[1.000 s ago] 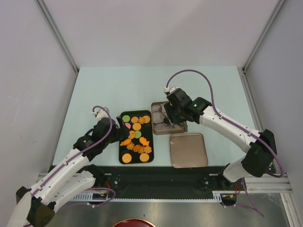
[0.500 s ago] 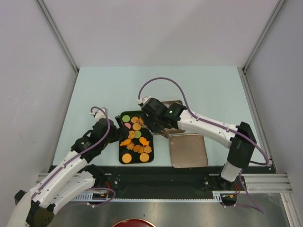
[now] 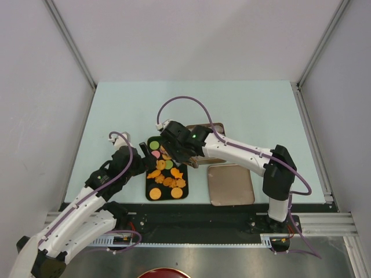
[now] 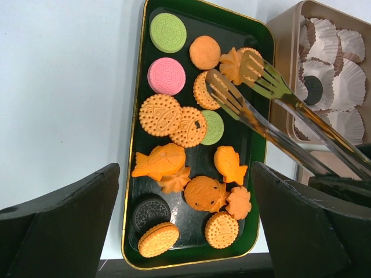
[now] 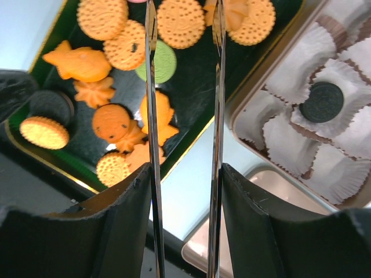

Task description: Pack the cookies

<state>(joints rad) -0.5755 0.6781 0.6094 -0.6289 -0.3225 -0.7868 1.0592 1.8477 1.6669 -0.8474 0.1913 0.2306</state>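
Left wrist: see tongs (image 4: 232, 101), clamped in right gripper (image 5: 184, 197), half open and empty, tips over cookies (image 4: 159, 114) at far end of tray (image 4: 197, 159), plus one dark cookie (image 4: 313, 90) in a cup (image 4: 327, 72) in tin (image 4: 282, 52).

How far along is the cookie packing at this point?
Barely started. Done: one dark cookie sits in a paper cup inside the tin. In hand: the right gripper holds tongs, their tips apart over the tray with nothing between them; the left gripper is open by the tray. Left: the other cookies lie on the tray, and the other visible cups are empty.
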